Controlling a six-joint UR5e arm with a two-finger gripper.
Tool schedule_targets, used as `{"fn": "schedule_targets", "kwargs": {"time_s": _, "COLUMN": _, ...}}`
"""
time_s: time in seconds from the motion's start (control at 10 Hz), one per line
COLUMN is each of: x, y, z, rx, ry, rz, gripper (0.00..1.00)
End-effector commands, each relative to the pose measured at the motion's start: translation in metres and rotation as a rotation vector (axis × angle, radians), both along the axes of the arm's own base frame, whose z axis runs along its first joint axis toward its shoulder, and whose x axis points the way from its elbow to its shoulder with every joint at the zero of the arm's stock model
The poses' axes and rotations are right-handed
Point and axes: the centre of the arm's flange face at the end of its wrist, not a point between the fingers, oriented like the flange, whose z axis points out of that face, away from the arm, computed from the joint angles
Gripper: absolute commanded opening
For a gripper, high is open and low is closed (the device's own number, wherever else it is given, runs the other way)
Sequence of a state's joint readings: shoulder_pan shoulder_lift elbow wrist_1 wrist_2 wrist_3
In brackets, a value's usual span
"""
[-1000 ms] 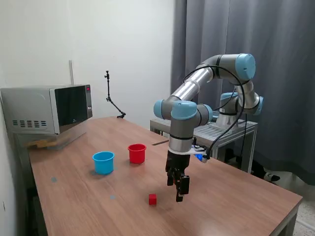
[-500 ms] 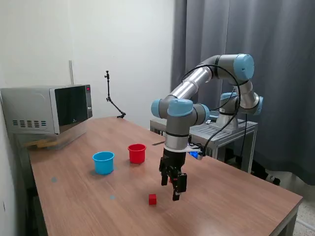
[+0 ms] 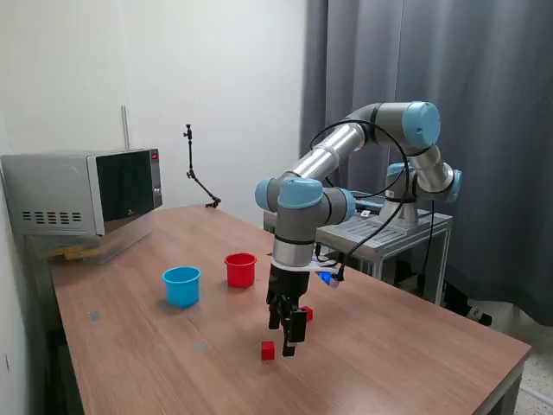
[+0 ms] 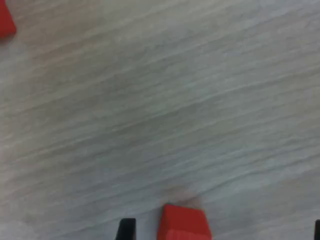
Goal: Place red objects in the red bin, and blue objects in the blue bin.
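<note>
Exterior view: gripper (image 3: 288,333) hangs low over the wooden counter (image 3: 415,363), pointing down; near red cube (image 3: 268,350) lies on the counter just beside the fingertips, toward the exterior view's left; a second red cube (image 3: 307,313) shows partly behind the gripper body, farther back; whether anything touches either cube cannot be told from here. Wrist view: dark fingers show only at the frame edge, one finger (image 4: 126,229) on one side of a red cube (image 4: 182,223), the other at the far border; the gap between them is wide, so the gripper stands spread apart, nothing clamped; the cube sits between the fingers, nearer the one; another red cube (image 4: 6,22) clipped at a corner, well apart. Red bin (image 3: 240,270) and blue bin (image 3: 181,285) stand upright, near each other, well apart from the gripper, blue toward the exterior view's left; microwave (image 3: 82,190) at the counter's far end; blue cubes not seen.
</note>
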State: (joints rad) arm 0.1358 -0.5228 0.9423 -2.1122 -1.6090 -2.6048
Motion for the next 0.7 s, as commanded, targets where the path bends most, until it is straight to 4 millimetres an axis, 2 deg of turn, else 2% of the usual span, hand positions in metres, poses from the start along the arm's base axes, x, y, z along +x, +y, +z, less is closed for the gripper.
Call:
{"fn": "schedule_targets", "kwargs": {"time_s": 0.0, "x": -0.004, "y": 0.006, "z": -0.010, "rx": 0.001, "ry": -0.005, "rz": -0.044, "gripper": 1.00}}
{"fn": "schedule_targets", "kwargs": {"time_s": 0.1, "x": -0.006, "y": 0.006, "z": -0.017, "rx": 0.002, "ry": -0.009, "rz": -0.058, "gripper": 1.00}}
{"fn": "schedule_targets", "kwargs": {"time_s": 0.6, "x": -0.013, "y": 0.020, "z": -0.016, "rx": 0.000, "ry": -0.003, "rz": -0.078, "gripper": 1.00}}
